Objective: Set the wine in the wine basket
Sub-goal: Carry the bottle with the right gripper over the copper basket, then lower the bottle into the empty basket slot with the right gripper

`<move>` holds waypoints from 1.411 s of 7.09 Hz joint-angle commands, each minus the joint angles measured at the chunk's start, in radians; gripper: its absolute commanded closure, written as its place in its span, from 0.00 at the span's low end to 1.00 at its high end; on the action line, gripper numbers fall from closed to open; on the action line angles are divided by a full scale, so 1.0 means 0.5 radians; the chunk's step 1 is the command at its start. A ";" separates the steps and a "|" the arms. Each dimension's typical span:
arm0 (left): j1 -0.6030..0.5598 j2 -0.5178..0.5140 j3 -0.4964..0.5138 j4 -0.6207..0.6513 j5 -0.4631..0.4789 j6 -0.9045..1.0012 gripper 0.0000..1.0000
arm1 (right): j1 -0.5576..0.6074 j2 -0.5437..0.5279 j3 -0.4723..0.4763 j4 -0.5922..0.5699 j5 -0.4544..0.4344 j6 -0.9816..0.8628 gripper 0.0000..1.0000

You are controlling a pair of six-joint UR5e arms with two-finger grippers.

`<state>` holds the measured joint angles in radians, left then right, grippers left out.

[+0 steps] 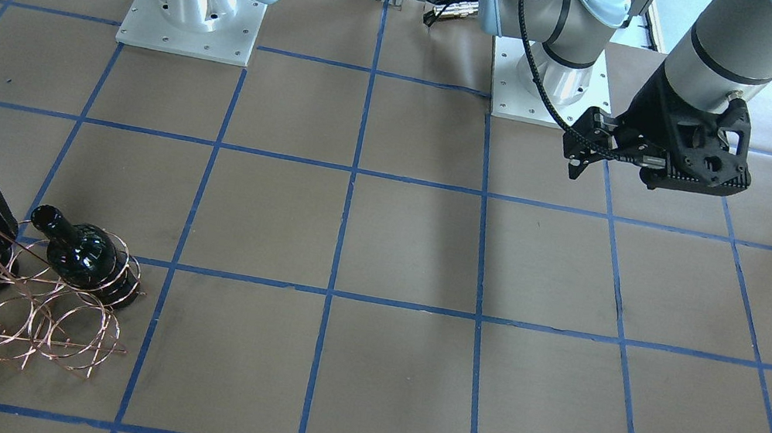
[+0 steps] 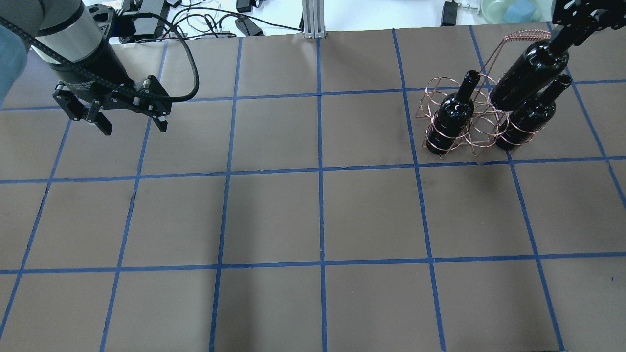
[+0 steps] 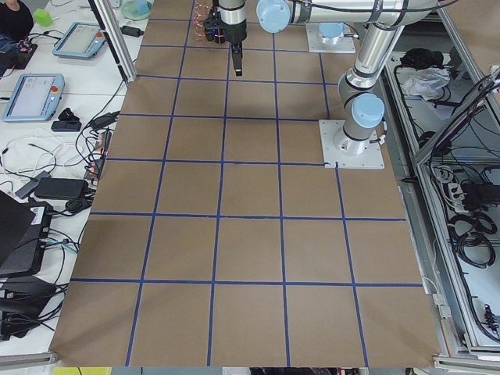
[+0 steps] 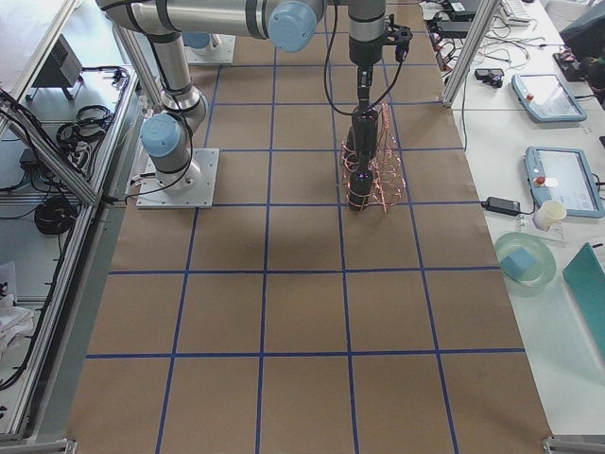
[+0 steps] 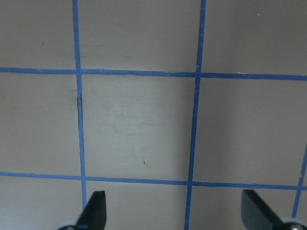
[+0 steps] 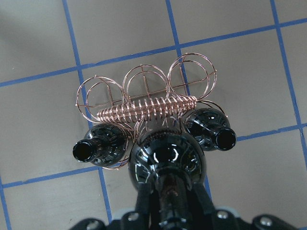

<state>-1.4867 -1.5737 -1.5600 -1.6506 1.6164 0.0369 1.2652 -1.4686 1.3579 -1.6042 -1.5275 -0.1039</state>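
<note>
My right gripper (image 2: 562,30) is shut on the neck of a near-black wine bottle (image 2: 530,73) and holds it upright over the copper wire wine basket (image 2: 477,132). In the right wrist view the held bottle (image 6: 168,163) hangs over the middle loop of the row next to the twisted handle (image 6: 148,109). It sits between two alike bottles (image 6: 98,151) (image 6: 211,132) that stand in the loops on either side. I cannot tell whether its base is inside a loop. My left gripper (image 2: 133,127) is open and empty, far off over bare table.
Brown paper with a blue tape grid (image 2: 320,171) covers the table. The two arm bases (image 1: 191,19) (image 1: 546,79) stand at the robot's side. Cables (image 2: 215,19) and a green bowl (image 2: 508,10) lie beyond the far edge.
</note>
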 commanded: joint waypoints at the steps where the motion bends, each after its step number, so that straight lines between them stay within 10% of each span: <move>1: -0.003 -0.003 0.000 0.000 -0.002 -0.003 0.00 | 0.007 0.016 0.009 0.008 0.002 0.018 1.00; 10: -0.030 0.141 -0.111 -0.025 -0.177 0.034 0.00 | 0.007 0.142 0.042 -0.031 0.045 -0.019 1.00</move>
<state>-1.5012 -1.5046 -1.6112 -1.6641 1.5285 0.0521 1.2686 -1.4012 1.3733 -1.6196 -1.5013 -0.1117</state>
